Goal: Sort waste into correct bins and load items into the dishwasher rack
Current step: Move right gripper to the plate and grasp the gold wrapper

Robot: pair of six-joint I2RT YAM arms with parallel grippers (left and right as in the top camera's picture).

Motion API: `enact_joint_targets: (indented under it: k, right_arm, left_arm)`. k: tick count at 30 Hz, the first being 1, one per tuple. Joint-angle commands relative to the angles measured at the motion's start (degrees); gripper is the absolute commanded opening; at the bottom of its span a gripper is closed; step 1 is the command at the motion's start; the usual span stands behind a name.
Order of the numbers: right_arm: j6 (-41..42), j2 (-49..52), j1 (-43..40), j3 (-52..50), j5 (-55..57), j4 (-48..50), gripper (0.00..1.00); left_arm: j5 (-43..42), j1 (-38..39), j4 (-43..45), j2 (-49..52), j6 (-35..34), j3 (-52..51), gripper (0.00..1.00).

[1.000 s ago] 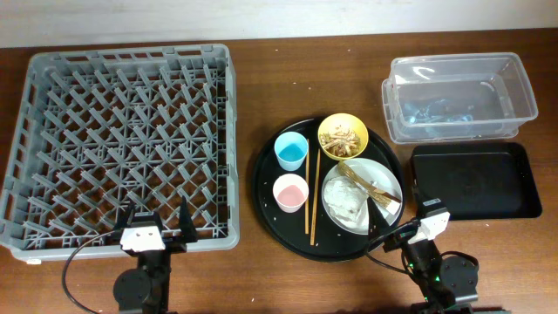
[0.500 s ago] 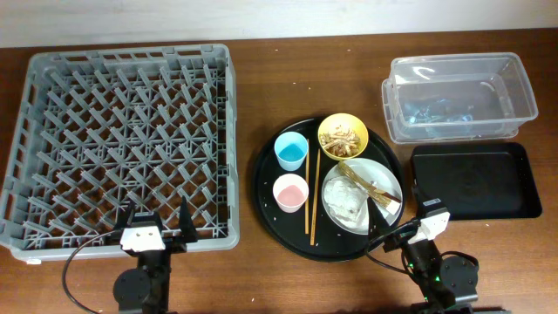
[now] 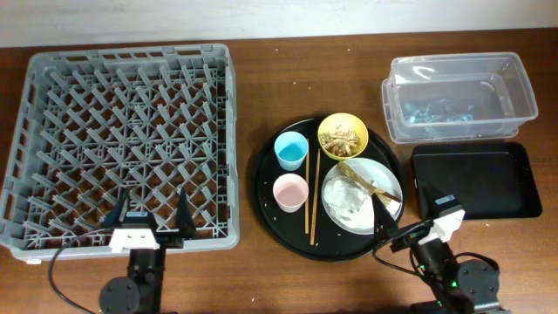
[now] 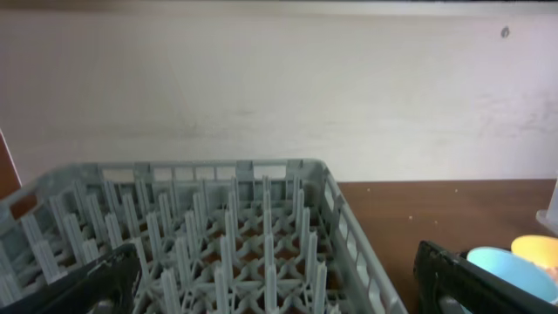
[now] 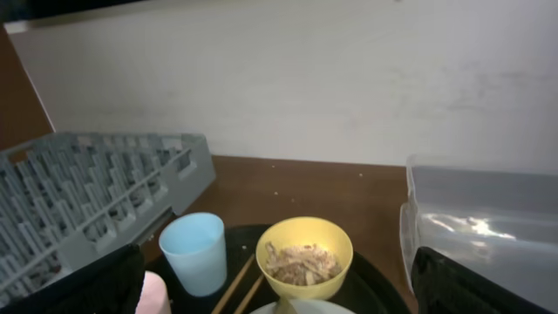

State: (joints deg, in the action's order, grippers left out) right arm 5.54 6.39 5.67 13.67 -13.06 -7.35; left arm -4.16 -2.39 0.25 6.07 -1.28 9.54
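At 9 o'clock on the surface (image 3: 248, 83) you have the rack (image 3: 122, 131), a large square crate of grey plastic. Its floor is a lattice of upright pegs, and no dish sits in it. Your left hand (image 3: 150, 213) hangs over the rack's 6 o'clock rim with its two dark fingers spread wide apart, gripping nothing.

Near the middle sits a glossy round black tray (image 3: 261, 170) carrying the dishes. At its 10 o'clock stands the smooth light-blue cup (image 3: 290, 150), and at 8 o'clock the pale pink cup (image 3: 290, 191). The thin wooden chopsticks (image 3: 311, 196) lie side by side, running from 12 toward 6 between the cups and the plate (image 3: 382, 172). At 1 o'clock the yellow bowl (image 3: 321, 136) holds tan shredded food scraps (image 3: 343, 137). The pale round plate at 4 o'clock bears crumpled white tissue (image 3: 346, 202) and a shiny gold-brown wrapper strip (image 3: 370, 185).

Your right hand (image 3: 394, 225) sits at the tray's 5 o'clock, just beside the plate, fingers parted and empty.

At 2 o'clock is the clear tub (image 3: 449, 61), rectangular and see-through. Directly below it, at 4 o'clock, lies the shallow flat black tray (image 3: 471, 179), which is bare.

The surface is dark brown wood, and a plain off-white wall (image 4: 279, 87) stands behind it.
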Motion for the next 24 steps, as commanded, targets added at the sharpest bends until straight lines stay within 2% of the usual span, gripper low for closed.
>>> enact_joint_targets:
  k: [1, 4, 13, 17, 21, 24]
  right_arm:
    - [-3.58, 5.27, 0.31, 7.50, -0.96, -2.25, 0.98]
    - [-6.88, 11.72, 0.33, 15.91, -0.90, -8.92, 0.98]
    - [-6.82, 27.04, 0.31, 31.67, -1.40, -22.97, 0.99]
    - [-6.80, 37.68, 0.31, 43.23, -1.73, -37.29, 0.98]
    - [-6.80, 48.52, 0.33, 55.17, -1.77, -51.67, 0.98]
    - [-6.80, 53.29, 0.31, 56.37, -3.63, -53.40, 0.98]
  left_arm:
    - [-0.81, -0.39, -0.13, 7.21, 0.72, 7.65, 0.99]
    - [-0.83, -0.39, -3.80, 14.27, 0.72, 14.82, 1.00]
    - [-0.98, -0.39, -11.89, 28.59, 0.94, 29.66, 0.99]
    - [-1.01, -0.39, -21.90, 40.41, 1.20, 41.72, 0.99]
    - [-1.03, -0.39, -35.60, 53.53, 1.62, 56.72, 0.99]
    - [-1.05, -0.39, -44.19, 61.44, 1.62, 66.07, 0.99]
